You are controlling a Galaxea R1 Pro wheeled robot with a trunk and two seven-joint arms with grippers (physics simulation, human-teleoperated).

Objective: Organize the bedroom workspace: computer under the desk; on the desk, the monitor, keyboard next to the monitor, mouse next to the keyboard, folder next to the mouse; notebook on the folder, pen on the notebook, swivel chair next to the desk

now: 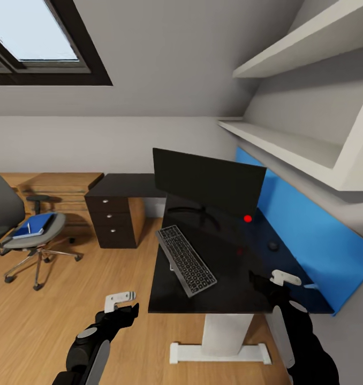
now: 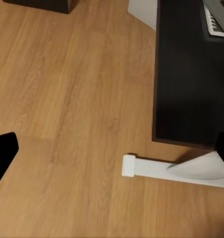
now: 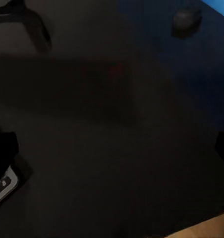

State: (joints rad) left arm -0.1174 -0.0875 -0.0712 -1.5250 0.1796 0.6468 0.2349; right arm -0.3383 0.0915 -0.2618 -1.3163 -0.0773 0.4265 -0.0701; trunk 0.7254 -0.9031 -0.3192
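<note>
Desk: glossy black top on a white leg w/ flat white foot, dark drawer unit at its far left end w/ round silver knobs. Monitor stands on the desk, black screen, thin curved black stand. Keyboard lies on the desk in front of the monitor, turned at an angle, dark keys in a grey frame, near end reaching toward the desk's front-left edge. Mouse, small and dark, sits on the desk to the right of the keyboard, well apart from it, near the blue wall panel.

Chair is at far left on the wood floor, well apart from the desk; grey seat and back, chrome star base. Folder, bright blue, lies on the seat, w/ a thin white pen on top.

Left gripper hangs over the floor just left of the desk's front edge; right gripper is over the desk's front right part. Both hold nothing; how wide the fingers stand I can't tell.

Left wrist view gives the desk edge, the white foot and a keyboard corner from above. Right wrist view is dim: shows the mouse and the stand's foot, a keyboard corner at one edge.
</note>
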